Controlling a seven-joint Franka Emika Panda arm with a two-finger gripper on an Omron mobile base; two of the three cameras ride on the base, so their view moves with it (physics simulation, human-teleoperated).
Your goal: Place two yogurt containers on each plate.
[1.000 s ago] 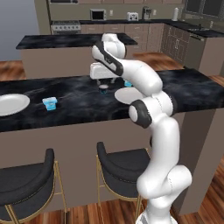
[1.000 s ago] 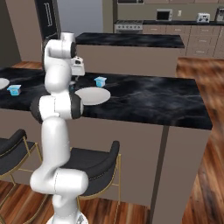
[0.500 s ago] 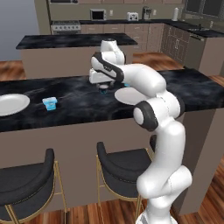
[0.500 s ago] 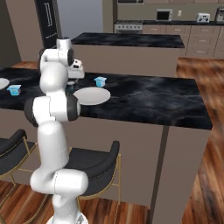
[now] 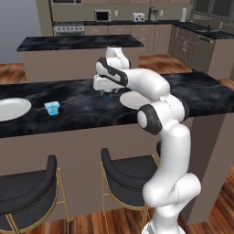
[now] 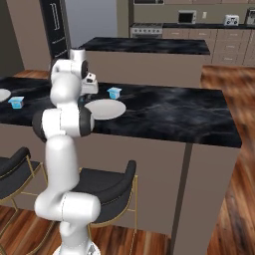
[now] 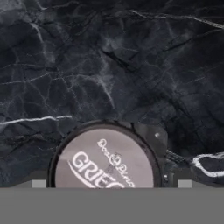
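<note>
Hand view is looking straight down on a dark yogurt cup with a pale printed lid, standing upright on the black marble counter. The gripper is hovering right over it with its jaws spread as wide as they go, pinching nothing.

In the left base view, 1 light blue yogurt cup is sitting alone on the counter between the far plate and the arm, and the near plate is lying bare just beside the gripper. In the right base view, another light blue cup is standing behind that near plate.

The dark cup is probably light, thin-walled and a little smooth, so a hard squeeze could dent it. Taking it across the round side wall below the lid rim, with the fingers straddling its middle, looks the safest hold.
</note>
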